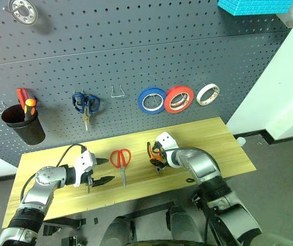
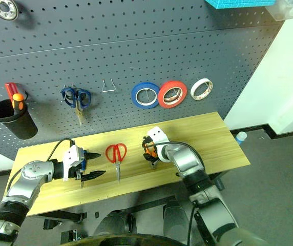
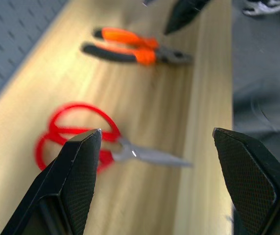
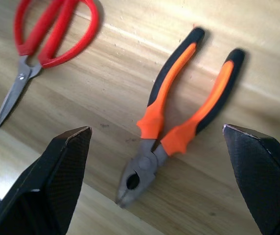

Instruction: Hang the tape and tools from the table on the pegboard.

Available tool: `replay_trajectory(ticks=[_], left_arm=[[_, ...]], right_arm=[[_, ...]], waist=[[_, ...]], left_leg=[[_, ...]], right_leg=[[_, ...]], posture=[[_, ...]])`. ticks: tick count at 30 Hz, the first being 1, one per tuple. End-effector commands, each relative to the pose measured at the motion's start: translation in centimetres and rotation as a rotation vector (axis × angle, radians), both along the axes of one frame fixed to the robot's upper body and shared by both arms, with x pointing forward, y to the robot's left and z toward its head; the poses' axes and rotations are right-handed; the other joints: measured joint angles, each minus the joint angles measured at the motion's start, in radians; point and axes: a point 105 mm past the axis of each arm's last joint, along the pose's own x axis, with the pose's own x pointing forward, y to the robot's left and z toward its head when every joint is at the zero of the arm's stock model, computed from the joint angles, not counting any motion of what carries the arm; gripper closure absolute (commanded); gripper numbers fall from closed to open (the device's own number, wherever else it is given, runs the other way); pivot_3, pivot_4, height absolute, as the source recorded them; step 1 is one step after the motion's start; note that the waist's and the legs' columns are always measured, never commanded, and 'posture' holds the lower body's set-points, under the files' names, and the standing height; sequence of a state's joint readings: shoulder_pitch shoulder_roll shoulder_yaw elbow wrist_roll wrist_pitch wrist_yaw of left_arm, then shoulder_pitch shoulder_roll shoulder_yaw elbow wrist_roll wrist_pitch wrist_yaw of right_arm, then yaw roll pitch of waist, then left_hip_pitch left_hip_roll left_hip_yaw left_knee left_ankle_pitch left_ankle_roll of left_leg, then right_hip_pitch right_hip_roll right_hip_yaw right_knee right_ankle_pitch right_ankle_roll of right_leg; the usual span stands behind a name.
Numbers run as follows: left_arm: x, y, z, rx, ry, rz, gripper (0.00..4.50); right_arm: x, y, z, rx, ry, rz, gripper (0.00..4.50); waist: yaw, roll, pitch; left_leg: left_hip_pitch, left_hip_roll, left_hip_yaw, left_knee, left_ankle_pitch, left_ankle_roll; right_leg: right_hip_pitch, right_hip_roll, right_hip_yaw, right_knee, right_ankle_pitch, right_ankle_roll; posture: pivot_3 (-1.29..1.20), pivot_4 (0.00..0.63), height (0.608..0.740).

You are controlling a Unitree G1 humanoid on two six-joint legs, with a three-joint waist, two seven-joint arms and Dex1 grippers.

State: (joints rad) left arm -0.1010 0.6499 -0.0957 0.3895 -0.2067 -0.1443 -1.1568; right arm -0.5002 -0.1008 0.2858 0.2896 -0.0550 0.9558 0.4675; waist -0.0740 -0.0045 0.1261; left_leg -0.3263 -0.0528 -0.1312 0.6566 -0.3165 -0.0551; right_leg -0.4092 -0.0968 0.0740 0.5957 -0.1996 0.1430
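From the head camera I am seeing the pegboard (image 1: 136, 46) filling the upper frame, with the tape (image 1: 207, 94) hanging at its right, just beside a red roll (image 1: 179, 99) and a blue roll (image 1: 152, 100). Blue-handled scissors (image 1: 86, 105) are hanging left of centre, and a black cup (image 1: 23, 124) is sitting at far left. On the table (image 1: 223, 141), the red-handled scissors (image 1: 121, 161) are lying at centre and the pliers (image 1: 155, 155) just right of them. The left gripper (image 1: 101, 170) is hovering left of the scissors, fingers spread, grasping nothing.

In the left wrist view, I am looking between parted fingers (image 3: 76, 171) at the scissors (blurred).

In the right wrist view, the right gripper (image 4: 164, 161) is hanging spread wide over the pliers (image 4: 179, 122), not touching them.
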Motion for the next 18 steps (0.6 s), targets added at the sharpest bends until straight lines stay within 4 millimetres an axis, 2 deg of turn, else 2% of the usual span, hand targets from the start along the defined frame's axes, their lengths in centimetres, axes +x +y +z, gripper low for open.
replay_trajectory(ticks=[1,8,13,18], left_arm=[[0.9,0.9,0.8,0.014,-0.038,0.013,0.68],[1.4,2.1,0.4,0.018,-0.037,0.076,0.68],[1.1,1.9,0.4,-0.004,-0.034,0.072,0.68],[0.3,1.5,0.2,-0.018,0.007,0.046,0.68]], right_arm=[[1.2,0.9,0.3,-0.013,-0.015,-0.039,0.04],[2.0,2.2,-1.2,-0.031,0.063,-0.126,0.04],[2.6,2.8,-1.7,-0.045,0.076,-0.162,0.04],[2.7,4.2,-1.6,-0.019,0.098,-0.157,0.04]], waist=[[-0.001,0.0,0.0],[-0.033,0.0,0.0],[-0.056,0.0,0.0],[-0.082,0.001,-0.001]], left_leg=[[-0.001,0.0,0.0,0.0,0.0,0.0],[-0.001,0.0,-0.001,-0.002,0.0,0.0],[-0.003,0.0,-0.002,-0.007,0.0,0.0],[-0.012,0.0,-0.003,-0.007,0.002,-0.003]], right_leg=[[-0.001,0.0,0.0,0.0,0.0,0.0],[-0.002,0.0,0.0,0.0,0.0,0.0],[-0.007,0.0,0.0,0.002,0.0,0.0],[-0.019,0.0,0.0,0.006,0.001,0.0]], posture=[[-0.1,0.08,0.738],[-0.1,0.078,0.738],[-0.1,0.079,0.738],[-0.1,0.081,0.738]])
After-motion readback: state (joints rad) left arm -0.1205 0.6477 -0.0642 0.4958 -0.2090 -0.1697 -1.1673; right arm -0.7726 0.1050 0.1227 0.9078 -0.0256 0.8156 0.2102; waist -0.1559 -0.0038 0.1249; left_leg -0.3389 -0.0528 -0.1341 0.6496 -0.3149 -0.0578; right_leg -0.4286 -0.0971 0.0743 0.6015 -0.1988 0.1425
